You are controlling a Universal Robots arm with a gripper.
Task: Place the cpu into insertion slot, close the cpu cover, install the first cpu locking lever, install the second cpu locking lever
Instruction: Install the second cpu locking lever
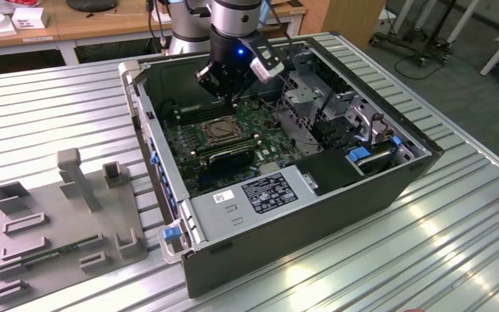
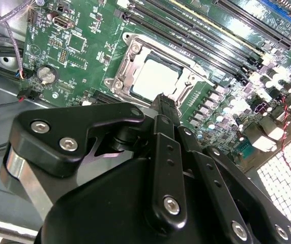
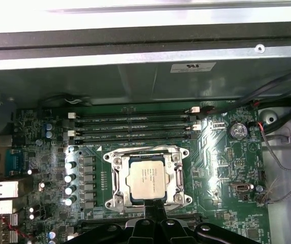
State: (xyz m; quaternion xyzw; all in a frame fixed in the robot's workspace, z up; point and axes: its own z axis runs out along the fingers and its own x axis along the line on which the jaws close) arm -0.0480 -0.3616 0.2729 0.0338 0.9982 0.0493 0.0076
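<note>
1. Nearest my wrist cameras is the gripper (image 2: pixel 165 109). In both wrist views the fingers (image 3: pixel 153 211) run together into one narrow black tip with no gap I can see, and nothing is held between them.
2. Just past that tip sits the cpu (image 3: pixel 145 178), lying flat in the slot (image 3: pixel 116 189), silver top up. In the exterior view the gripper (image 1: pixel 229 97) hangs inside the open case (image 1: pixel 319 214), a little above the board (image 1: pixel 262 127) and just beyond the socket.
3. The cover (image 3: pixel 173 175) appears to lie down around the chip, framing it, so I judge placing and closing are done and the lever steps are in hand.
4. My reading: the next move calls for a fine, low approach to a thin wire lever at the socket's edge, without scraping the chip.
5. I cannot make out the levers well enough to say whether either is latched. The gripper's own body hides the socket's near edge in both wrist views.
6. Farther off, the memory slots (image 3: pixel 135 127) run along the board, then the case wall.
</note>
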